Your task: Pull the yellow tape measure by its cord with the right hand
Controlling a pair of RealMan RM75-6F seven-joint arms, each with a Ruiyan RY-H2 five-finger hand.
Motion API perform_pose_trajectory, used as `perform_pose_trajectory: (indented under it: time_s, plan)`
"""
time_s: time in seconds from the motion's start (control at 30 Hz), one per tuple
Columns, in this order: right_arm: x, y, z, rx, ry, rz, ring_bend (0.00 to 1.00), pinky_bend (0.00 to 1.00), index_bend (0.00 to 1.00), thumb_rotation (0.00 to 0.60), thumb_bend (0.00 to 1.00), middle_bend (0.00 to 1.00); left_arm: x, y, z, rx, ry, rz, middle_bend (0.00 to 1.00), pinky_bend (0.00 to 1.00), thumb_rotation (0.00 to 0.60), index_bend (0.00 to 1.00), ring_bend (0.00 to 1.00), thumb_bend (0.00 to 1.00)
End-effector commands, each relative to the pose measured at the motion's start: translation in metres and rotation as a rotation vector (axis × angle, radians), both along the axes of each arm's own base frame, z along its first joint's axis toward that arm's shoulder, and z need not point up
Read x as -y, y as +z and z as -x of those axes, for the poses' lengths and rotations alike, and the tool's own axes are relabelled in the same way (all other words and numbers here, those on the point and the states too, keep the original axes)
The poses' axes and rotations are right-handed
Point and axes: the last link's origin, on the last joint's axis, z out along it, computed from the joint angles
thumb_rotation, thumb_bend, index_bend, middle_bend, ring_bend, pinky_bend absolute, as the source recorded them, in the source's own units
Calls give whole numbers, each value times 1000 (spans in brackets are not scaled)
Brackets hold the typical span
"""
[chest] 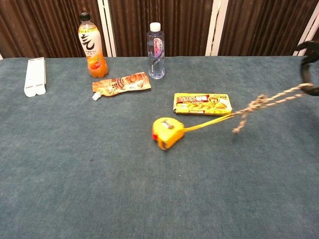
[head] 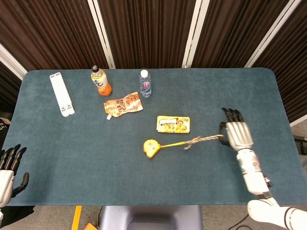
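Tape measure (head: pixel 150 148) trails at nine o'clock from your right hand (head: pixel 233 134), fingers pinching its cord (head: pixel 204 140); chest view crops that hand.

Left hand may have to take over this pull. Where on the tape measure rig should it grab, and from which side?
Judging from the pictures: grip the cord, not the yellow tape measure. Take it at the knotted part, where loose ends give bulk, coming from above since it lies taut and raised toward the right hand. The case is smooth and low on the table.
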Motion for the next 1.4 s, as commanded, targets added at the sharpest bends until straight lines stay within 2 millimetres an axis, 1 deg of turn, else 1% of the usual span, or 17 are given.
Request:
perform_pose_trajectory:
  time_s: [0.03,0.2,0.3,0.57,0.67,0.73,0.83,0.93,1.0,1.1,1.13,1.17,1.2,1.27,1.3,1.33,1.4]
  plan:
    - [-3,16,21,-13,-50,30,61,0,876,600,556,162,-1,-1,0,-3,1,4,0,63,600,51,0,514]
    - [-7,35,49,-29,-113,63,61,0,877,600,556,162,-2,-4,-1,-9,3,9,0,63,600,51,0,514]
    - [-8,44,61,-25,-142,78,61,0,878,600,556,162,-3,-6,-1,-14,6,9,0,63,600,51,0,515]
    - [-9,60,84,-26,-200,131,61,0,883,600,558,162,-3,-7,-1,-18,8,6,0,62,600,51,0,514]
    - [-6,62,83,6,-208,156,61,0,884,600,558,162,-4,-7,-2,-14,8,4,0,62,600,52,0,514]
    - [-3,57,74,27,-183,130,61,0,884,600,557,163,-3,-7,-1,-12,8,4,0,63,600,51,0,514]
    - [3,42,51,70,-113,75,61,0,852,600,557,162,-3,-6,-1,-9,8,5,0,63,600,52,0,514]
    - [9,21,21,133,-25,5,60,0,755,600,555,158,-3,-6,-1,-9,7,3,0,63,600,51,0,514]
    - [9,6,-1,150,37,-55,52,0,683,600,521,146,-3,-5,-1,-7,8,-1,0,63,600,52,0,515]
    - [6,-11,-23,136,100,-127,25,0,500,600,383,106,-2,-2,0,-5,9,-5,0,63,600,52,0,516]
    - [4,-16,-30,120,114,-155,16,0,409,600,324,92,-1,-1,1,-4,8,-7,0,62,600,52,0,515]
    - [2,-19,-33,102,121,-170,8,0,319,600,260,80,-1,-1,1,-3,8,-8,0,62,600,52,0,515]
    - [-2,-21,-37,73,128,-186,4,0,258,600,214,73,0,0,0,-2,7,-10,0,62,600,52,0,515]
    - [-6,-21,-38,29,123,-198,0,0,91,600,89,56,1,2,0,1,6,-11,0,63,600,51,0,514]
    - [-9,-20,-36,-4,115,-198,0,0,37,600,45,49,0,2,0,2,7,-12,0,63,600,52,0,514]
    - [-10,-18,-35,-26,106,-193,0,0,12,600,21,43,-1,2,1,2,7,-13,0,63,600,52,0,514]
    - [-13,-13,-32,-48,82,-170,0,0,0,600,2,28,0,2,1,3,6,-15,0,62,600,53,0,514]
